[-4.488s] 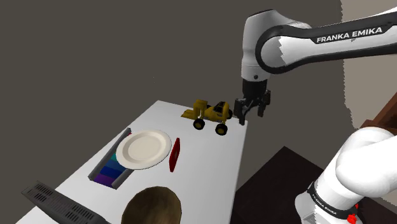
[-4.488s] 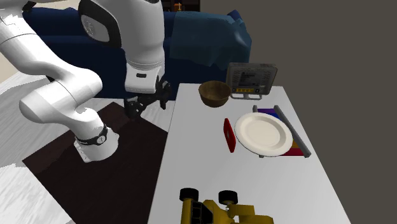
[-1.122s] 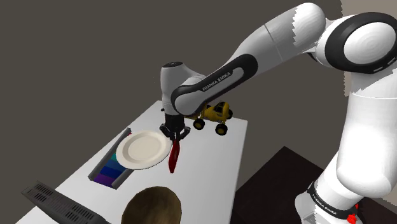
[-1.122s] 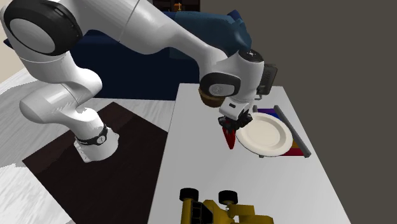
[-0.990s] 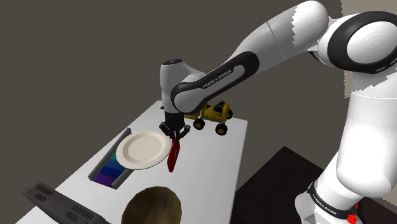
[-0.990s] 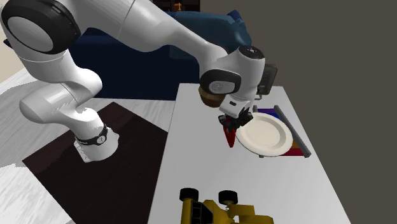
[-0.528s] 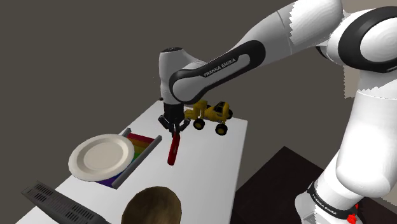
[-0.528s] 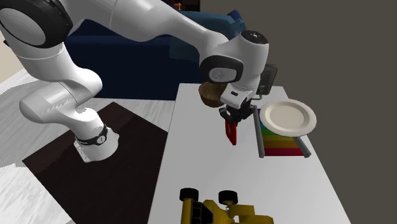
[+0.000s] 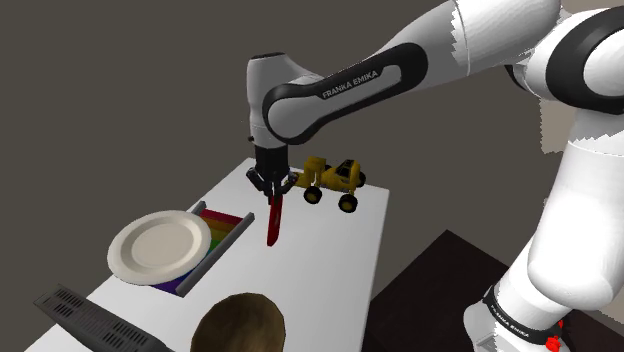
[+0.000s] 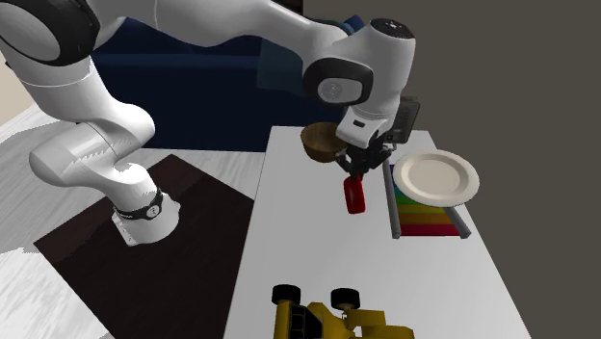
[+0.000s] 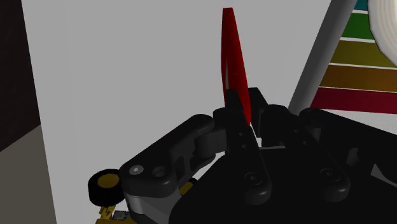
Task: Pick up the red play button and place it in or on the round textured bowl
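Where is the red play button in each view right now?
Shoulder view: red play button hangs near centre, clamped in the gripper.
Second exterior view: red play button right of centre, under the gripper.
Wrist view: red play button juts out of the shut gripper.
Shared landmark: rainbow-striped tray beside it.

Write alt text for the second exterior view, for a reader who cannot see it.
The black gripper holds a flat red button by its top edge, hanging over a white table. Just behind it stands a brown bowl; beside it a white plate rests on a rainbow-striped tray. A yellow toy vehicle sits at the table's near end.
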`<state>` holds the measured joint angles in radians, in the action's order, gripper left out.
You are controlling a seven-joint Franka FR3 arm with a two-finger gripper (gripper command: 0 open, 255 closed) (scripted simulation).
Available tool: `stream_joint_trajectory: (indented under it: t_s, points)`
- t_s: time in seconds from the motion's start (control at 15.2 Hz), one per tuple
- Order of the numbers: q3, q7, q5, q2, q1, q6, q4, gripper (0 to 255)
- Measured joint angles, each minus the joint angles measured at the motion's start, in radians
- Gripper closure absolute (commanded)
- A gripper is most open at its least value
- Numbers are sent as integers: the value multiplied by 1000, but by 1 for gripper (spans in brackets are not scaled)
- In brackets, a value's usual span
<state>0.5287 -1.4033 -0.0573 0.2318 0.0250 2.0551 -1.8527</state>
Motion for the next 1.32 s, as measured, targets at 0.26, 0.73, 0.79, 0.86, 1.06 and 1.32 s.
stream_joint_trajectory:
  t_s: [0.26, 0.73, 0.79, 0.86, 1.06, 1.32]
  points:
    - [3, 6, 13, -21, -3, -50, 31, 255]
    - [7, 12, 26, -46, -6, -137, 97, 255]
    - [7, 13, 28, -49, -7, -151, 109, 255]
    - [7, 11, 27, -46, -6, -164, 123, 255]
    - [18, -10, 36, -65, 6, -178, 122, 255]
    - [54, -87, 43, -89, 51, -201, 128, 255]
